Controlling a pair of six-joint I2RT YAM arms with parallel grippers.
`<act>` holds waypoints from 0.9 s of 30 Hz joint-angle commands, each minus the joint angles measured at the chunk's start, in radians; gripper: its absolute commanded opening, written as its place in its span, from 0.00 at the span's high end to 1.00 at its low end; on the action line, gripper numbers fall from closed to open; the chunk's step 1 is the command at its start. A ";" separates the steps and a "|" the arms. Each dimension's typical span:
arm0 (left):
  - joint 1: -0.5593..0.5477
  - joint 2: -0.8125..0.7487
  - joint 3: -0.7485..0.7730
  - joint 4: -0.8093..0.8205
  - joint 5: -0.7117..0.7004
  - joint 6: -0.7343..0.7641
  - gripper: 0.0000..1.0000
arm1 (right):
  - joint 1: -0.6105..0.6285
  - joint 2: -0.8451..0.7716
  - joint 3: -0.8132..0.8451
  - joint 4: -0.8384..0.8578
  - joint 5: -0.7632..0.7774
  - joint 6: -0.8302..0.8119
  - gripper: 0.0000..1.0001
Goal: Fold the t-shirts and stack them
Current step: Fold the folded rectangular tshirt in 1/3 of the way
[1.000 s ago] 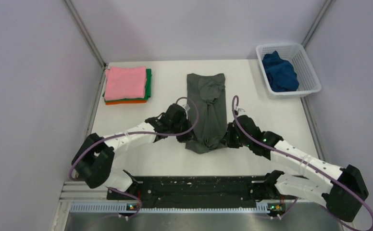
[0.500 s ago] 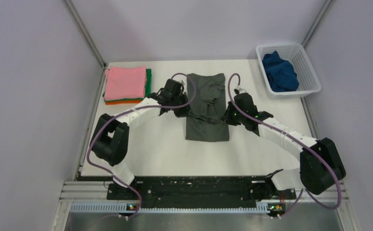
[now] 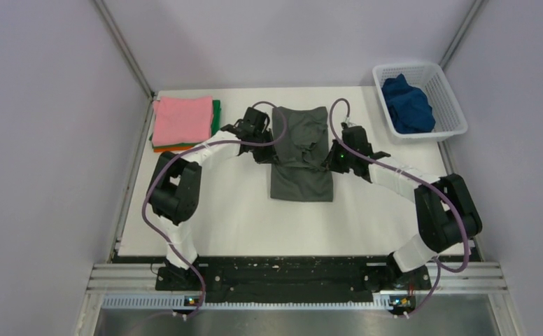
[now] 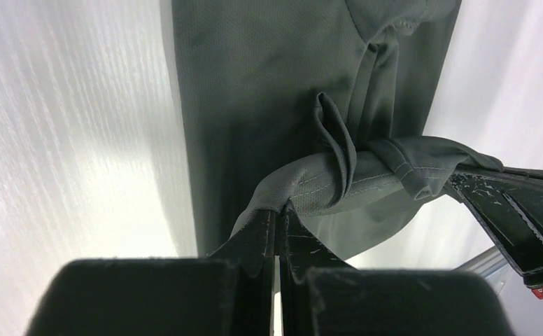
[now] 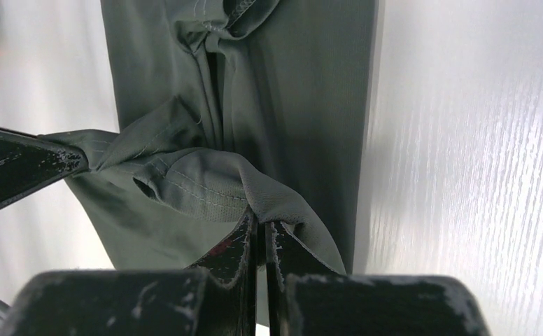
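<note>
The dark grey t-shirt [image 3: 301,183] lies lengthwise in the middle of the table, its near part lifted and doubled back over the rest. My left gripper [image 3: 267,151] is shut on the hem's left corner, seen close in the left wrist view [image 4: 279,210] with the grey cloth [image 4: 255,84] hanging from the tips. On the hem's right corner my right gripper [image 3: 332,159] is shut as well, with the tips [image 5: 260,218] pinching the cloth [image 5: 304,84]. The hem lies slack and bunched between the two. Pink [image 3: 182,119], green [image 3: 216,120] and orange [image 3: 185,148] t-shirts sit folded in a stack at the far left.
A white mesh basket [image 3: 457,115] at the far right corner holds a crumpled dark blue t-shirt [image 3: 407,103]. The enclosure's grey walls rise to the left, right and behind. A black rail runs along the near edge.
Both grippers have carried the grey shirt's near hem away from the near edge toward the far end, doubling the shirt over itself. Both arms are now stretched further out.
</note>
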 commanded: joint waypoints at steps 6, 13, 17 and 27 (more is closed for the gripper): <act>0.036 0.099 0.133 -0.006 -0.026 0.039 0.97 | -0.058 0.090 0.073 0.163 -0.046 0.006 0.95; 0.068 0.160 0.302 -0.100 -0.033 0.062 0.11 | -0.101 0.174 0.200 0.206 -0.122 0.009 0.44; 0.083 0.088 0.292 -0.108 -0.026 0.067 0.01 | -0.107 0.161 0.217 0.195 -0.169 -0.017 0.04; 0.052 -0.148 -0.168 0.073 0.096 0.007 0.01 | -0.105 -0.028 -0.096 0.259 -0.261 -0.007 0.01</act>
